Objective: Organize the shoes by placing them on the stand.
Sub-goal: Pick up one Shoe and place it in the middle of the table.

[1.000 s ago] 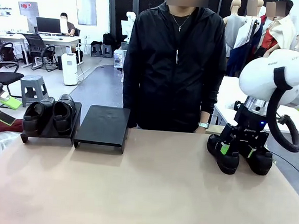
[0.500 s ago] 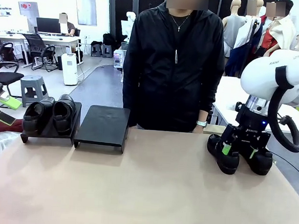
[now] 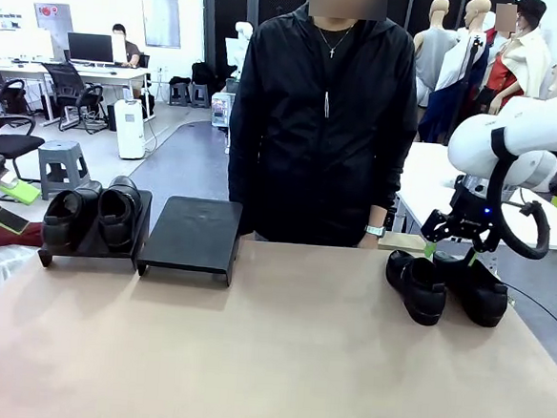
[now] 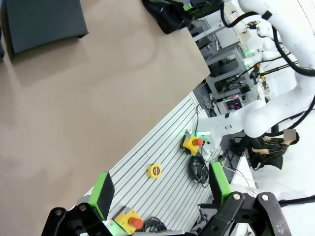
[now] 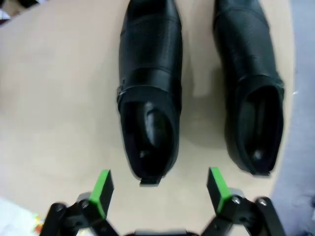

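Beneath the spread right gripper lie two shoes, untouched.

table: plain tan top, runs the full width of the front view
far left corner: the stand, two low black units sitting right next to each other by the far edge, left unit and right unit
far right: one shoe and a second shoe straight on the tabletop, side by side, close but not touching, toes toward the far edge
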